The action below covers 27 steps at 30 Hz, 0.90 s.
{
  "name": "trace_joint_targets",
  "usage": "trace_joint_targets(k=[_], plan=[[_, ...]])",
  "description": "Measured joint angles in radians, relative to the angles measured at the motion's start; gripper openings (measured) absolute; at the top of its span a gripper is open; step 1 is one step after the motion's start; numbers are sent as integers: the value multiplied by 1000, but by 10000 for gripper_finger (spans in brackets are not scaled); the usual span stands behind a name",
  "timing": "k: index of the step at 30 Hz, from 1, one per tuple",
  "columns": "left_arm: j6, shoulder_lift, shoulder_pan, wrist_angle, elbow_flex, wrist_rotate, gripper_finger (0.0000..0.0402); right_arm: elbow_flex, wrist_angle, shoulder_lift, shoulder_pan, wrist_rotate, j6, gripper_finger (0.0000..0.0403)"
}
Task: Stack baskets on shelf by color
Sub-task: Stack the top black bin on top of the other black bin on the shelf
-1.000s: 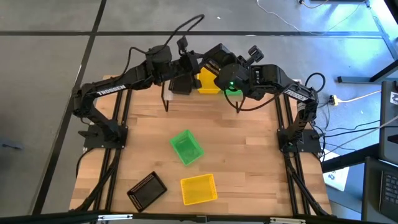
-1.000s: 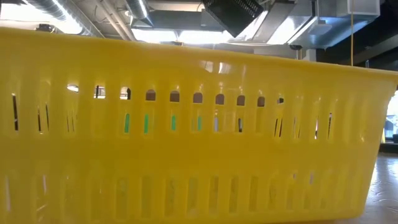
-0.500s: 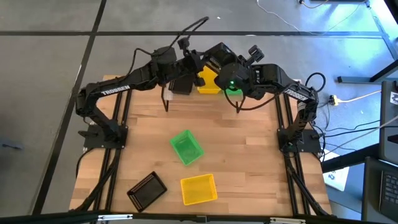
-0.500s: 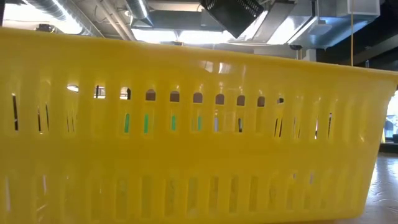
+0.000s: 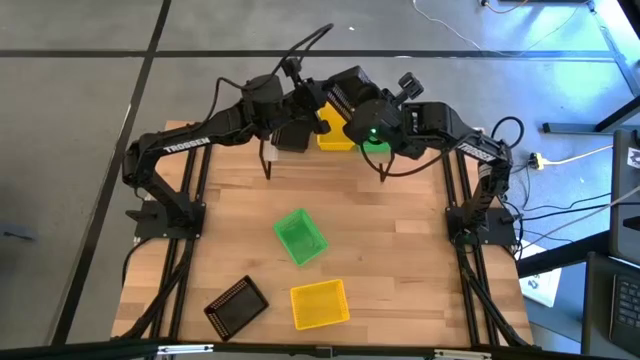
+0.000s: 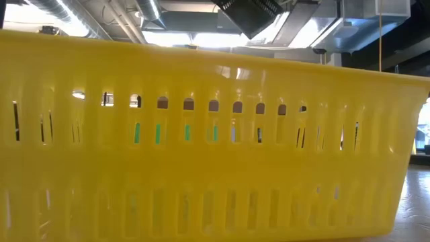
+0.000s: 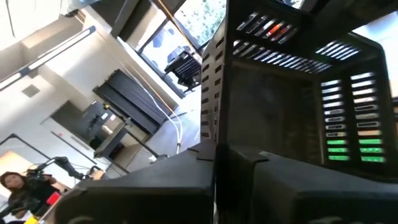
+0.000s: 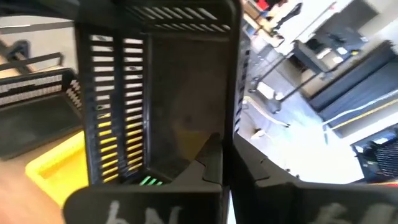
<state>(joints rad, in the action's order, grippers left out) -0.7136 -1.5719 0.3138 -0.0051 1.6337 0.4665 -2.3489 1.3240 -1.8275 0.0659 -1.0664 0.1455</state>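
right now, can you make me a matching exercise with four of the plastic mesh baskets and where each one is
Things:
1. green plastic mesh basket
2. yellow plastic mesh basket off the shelf
3. black plastic mesh basket lying flat
4. black plastic mesh basket tilted in the air

Places:
A. front left of the wooden table
B. gripped by left claw and right claw
C. table middle
D. table front, filling the low view

Pairs: 1-C, 2-D, 3-A, 4-B
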Motion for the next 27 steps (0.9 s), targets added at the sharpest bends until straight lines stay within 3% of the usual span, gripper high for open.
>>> trace_joint_targets(k=[4,17,27], plan=[[0,1,-2,-13,0,8,1,-1,-24,2,4,69,-21,15],[-15,5,-5,-160,0,-10,0,-1,-50,0,-2,101,-150,119],[-45,102,43,-339,0,-17,0,-6,-82,13,-61,93,-241,123]])
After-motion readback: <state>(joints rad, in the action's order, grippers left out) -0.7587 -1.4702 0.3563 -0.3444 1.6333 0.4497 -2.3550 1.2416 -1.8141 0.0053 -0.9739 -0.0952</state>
